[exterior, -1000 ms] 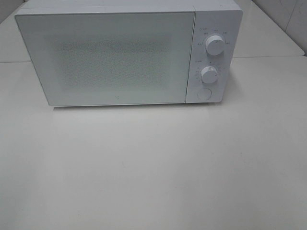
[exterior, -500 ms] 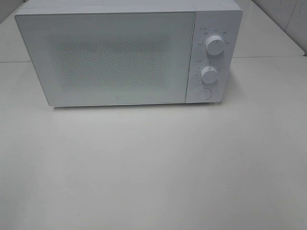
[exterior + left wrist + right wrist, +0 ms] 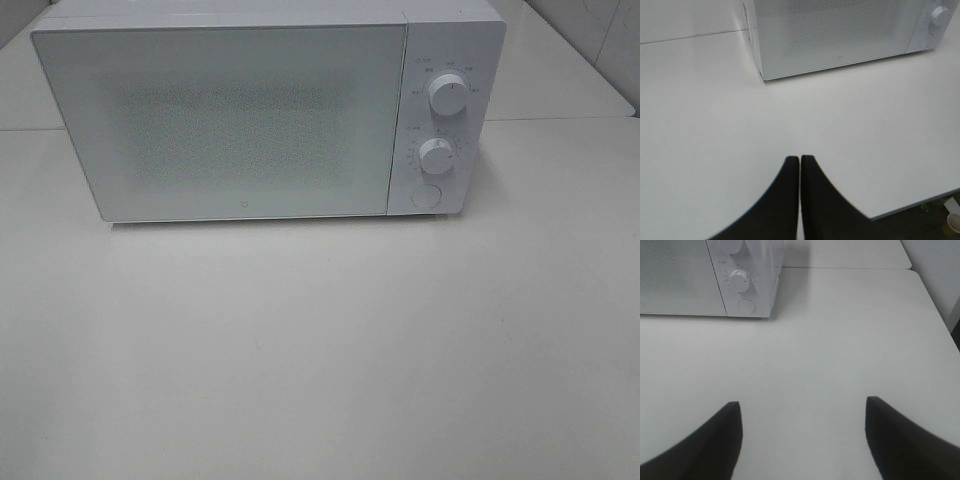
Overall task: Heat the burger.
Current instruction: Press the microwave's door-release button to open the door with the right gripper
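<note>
My left gripper is closed, fingertips touching, holding nothing, over bare table in front of the microwave. My right gripper is open wide and empty, over the table near the microwave's control side. The burger is not visible in any view, so I cannot place it relative to either gripper. The microwave door is closed; I cannot tell the contents through its speckled window. Two knobs and a round button sit to the right of the door.
</note>
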Controlling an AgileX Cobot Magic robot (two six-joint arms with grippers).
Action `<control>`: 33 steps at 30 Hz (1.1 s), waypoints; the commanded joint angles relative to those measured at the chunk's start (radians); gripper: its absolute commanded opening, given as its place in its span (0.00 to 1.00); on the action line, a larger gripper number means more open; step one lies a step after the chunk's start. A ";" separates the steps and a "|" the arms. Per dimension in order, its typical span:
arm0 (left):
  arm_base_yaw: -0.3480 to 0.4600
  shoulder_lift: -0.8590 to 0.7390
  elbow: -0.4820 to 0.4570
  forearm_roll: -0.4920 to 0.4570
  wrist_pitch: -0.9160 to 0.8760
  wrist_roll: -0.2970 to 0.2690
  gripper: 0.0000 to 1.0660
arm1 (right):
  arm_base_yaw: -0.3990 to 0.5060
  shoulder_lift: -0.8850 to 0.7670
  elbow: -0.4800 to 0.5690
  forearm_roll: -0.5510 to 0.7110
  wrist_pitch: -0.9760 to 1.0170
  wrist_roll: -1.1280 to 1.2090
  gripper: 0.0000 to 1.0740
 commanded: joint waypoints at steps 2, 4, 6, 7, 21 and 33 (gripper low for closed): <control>0.003 -0.015 0.002 -0.010 -0.010 -0.002 0.00 | 0.002 -0.023 0.001 -0.006 -0.010 -0.011 0.59; 0.003 -0.015 0.002 -0.010 -0.010 -0.002 0.00 | 0.002 -0.023 0.001 -0.006 -0.010 -0.011 0.59; 0.003 -0.015 0.002 -0.010 -0.010 -0.002 0.00 | 0.002 -0.023 0.001 -0.006 -0.010 -0.011 0.59; 0.003 -0.015 0.002 -0.010 -0.010 -0.002 0.00 | 0.002 -0.023 0.001 -0.006 -0.010 -0.011 0.59; 0.003 -0.015 0.002 -0.010 -0.010 -0.002 0.00 | 0.002 -0.021 0.001 -0.006 -0.010 -0.011 0.59; 0.003 -0.015 0.002 -0.010 -0.010 -0.002 0.00 | 0.002 0.062 -0.006 -0.006 -0.020 -0.011 0.59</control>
